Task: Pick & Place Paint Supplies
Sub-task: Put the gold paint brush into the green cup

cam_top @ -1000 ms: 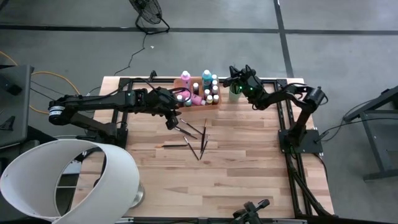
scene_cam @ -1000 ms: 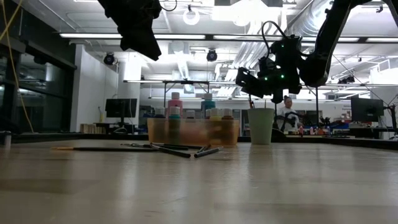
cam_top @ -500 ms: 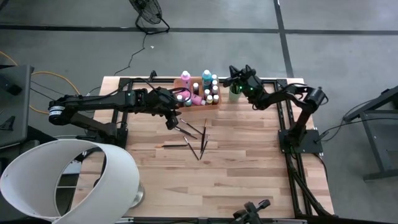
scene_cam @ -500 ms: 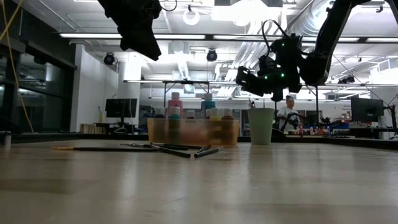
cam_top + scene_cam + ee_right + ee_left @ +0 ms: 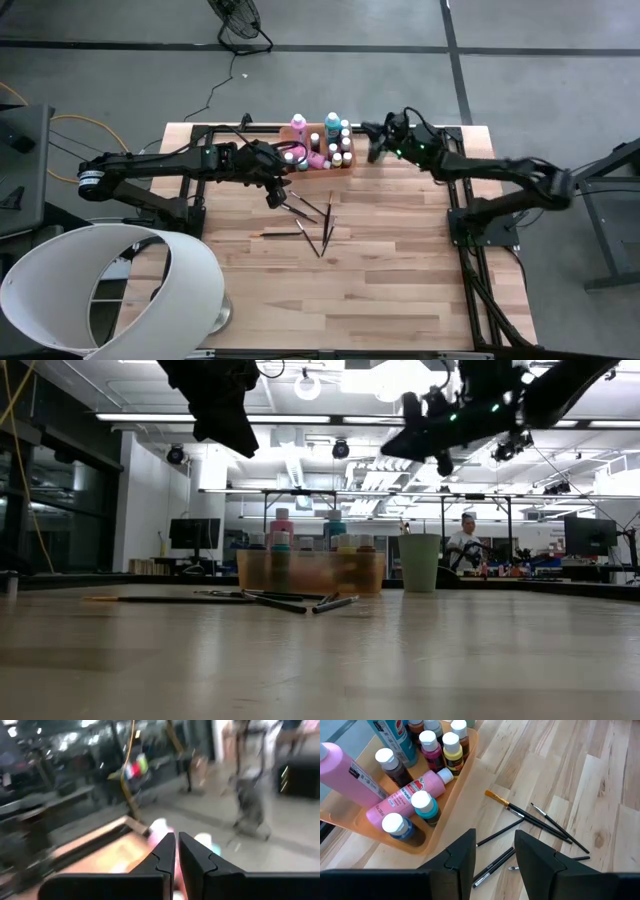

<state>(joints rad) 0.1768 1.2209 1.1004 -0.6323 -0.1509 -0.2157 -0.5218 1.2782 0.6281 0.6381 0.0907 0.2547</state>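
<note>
The left pincer point(image 5: 276, 197) hovers narrowly parted and empty above loose paintbrushes point(image 5: 310, 212) on the surface point(image 5: 380, 270). The right pincer point(image 5: 368, 130), pressed closed, hangs near the green cup point(image 5: 419, 563).

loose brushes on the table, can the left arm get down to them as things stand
Probably yes. The left gripper hovers well above the loose brushes, its fingers apart and empty. Nothing lies between them and the brushes; the orange tray sits off to one side.
</note>
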